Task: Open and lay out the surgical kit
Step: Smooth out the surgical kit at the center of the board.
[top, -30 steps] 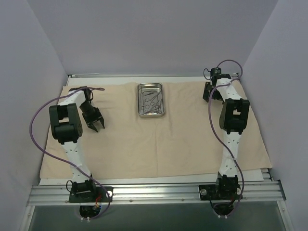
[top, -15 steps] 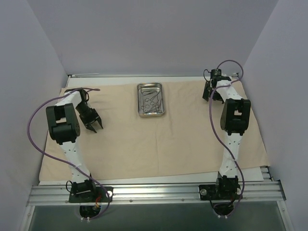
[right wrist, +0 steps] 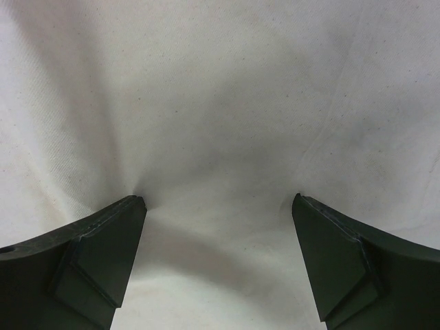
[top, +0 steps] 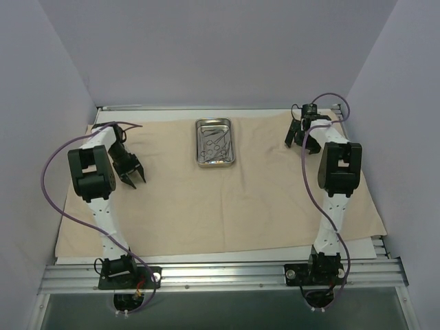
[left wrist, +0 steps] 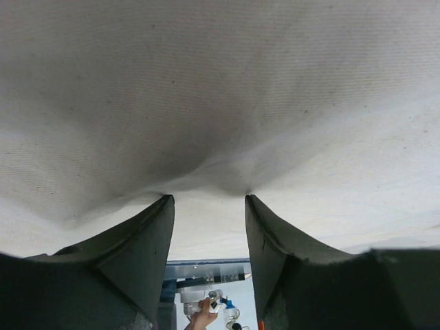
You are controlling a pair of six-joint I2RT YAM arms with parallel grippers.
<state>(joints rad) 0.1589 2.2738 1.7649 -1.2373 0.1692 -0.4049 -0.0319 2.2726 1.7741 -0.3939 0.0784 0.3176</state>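
**Top external view**
- The beige cloth wrap (top: 220,203) lies unfolded as one large sheet over most of the table (top: 227,257).
- The steel tray (top: 198,144) sits on the far middle of the sheet. The ring-handled instruments (top: 216,141) lie inside it in a loose pile. Their number cannot be read at this size.
- The left pincer (top: 133,179) is down on the left part of the sheet, and the right pincer (top: 296,135) is at the far right part. Both are well apart from the tray.
- Jaw spacing is hard to judge from this view.

**Left wrist view**
- The left pincer (left wrist: 210,199) has its jaws at a moderate gap.
- Both fingertips (left wrist: 148,234) press on the cloth wrap (left wrist: 220,82), which puckers into a shallow fold between them. No cloth is clamped.
- The tray is outside this view.

**Right wrist view**
- The right pincer (right wrist: 218,201) has its jaws spread wide.
- The fingertips (right wrist: 110,247) touch the cloth wrap (right wrist: 227,89). Creases radiate from one tip.
- Nothing is held.
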